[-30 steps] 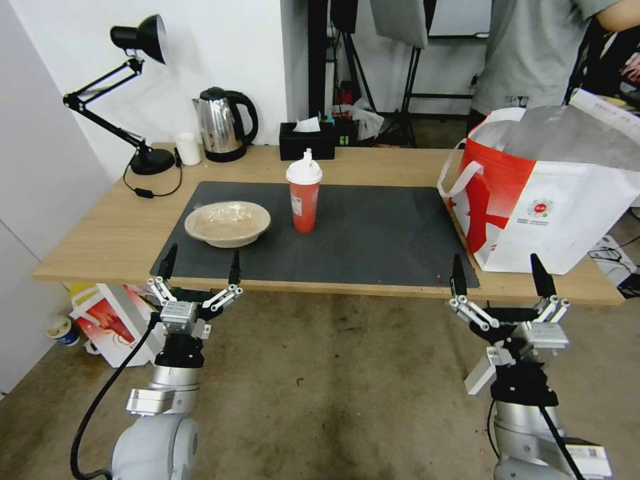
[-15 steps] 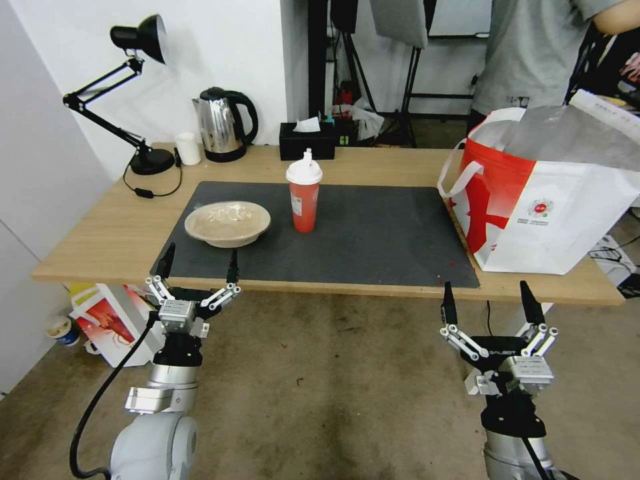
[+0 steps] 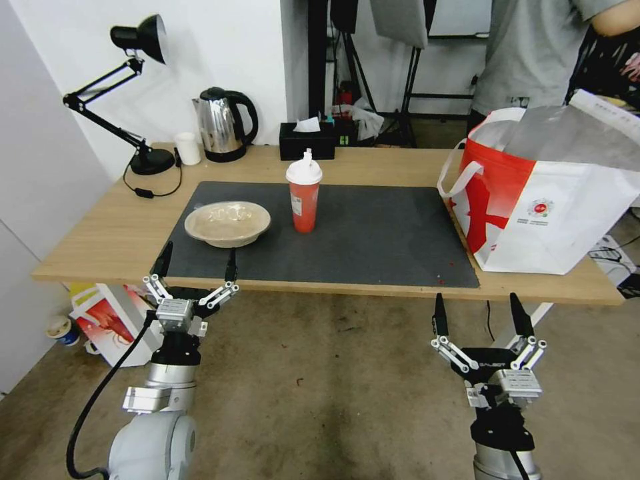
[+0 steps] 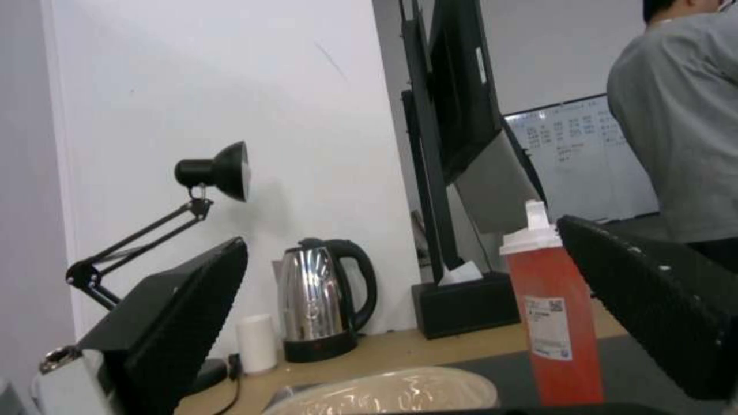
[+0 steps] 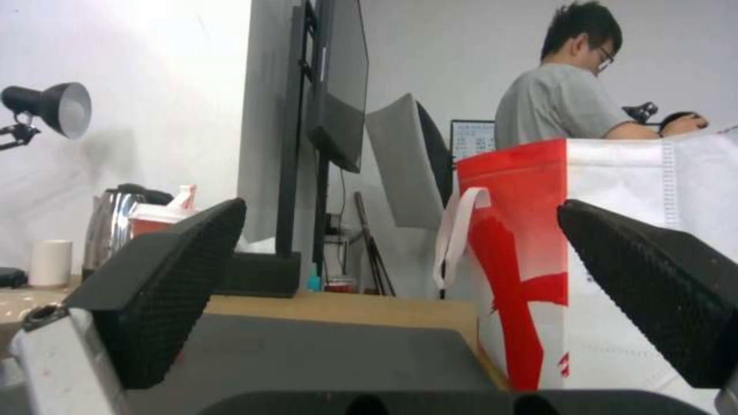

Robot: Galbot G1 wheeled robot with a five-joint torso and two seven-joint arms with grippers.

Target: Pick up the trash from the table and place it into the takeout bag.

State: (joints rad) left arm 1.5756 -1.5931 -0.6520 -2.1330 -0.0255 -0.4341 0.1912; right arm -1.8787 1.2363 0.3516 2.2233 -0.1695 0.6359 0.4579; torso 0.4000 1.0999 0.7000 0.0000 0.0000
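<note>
Both-handed, fingers stood spread wide and empty: left gripper (image 3: 195, 262) hung just before the shallow beige bowl (image 3: 227, 223) on the worktop (image 3: 100, 233), nearer than the right gripper (image 3: 477, 318) below the takeout bag (image 3: 540, 200); red cup (image 3: 304, 190) stood upright beyond.

Almost no text can be read. The right pincer (image 3: 477, 319) carries small white letters on its black body, which seem to say GALBOT. The takeout bag (image 3: 553, 213) has a small round logo with tiny lines under it, too small to read. The red cup (image 4: 555, 323) has a white label with a small square code, unreadable.
</note>
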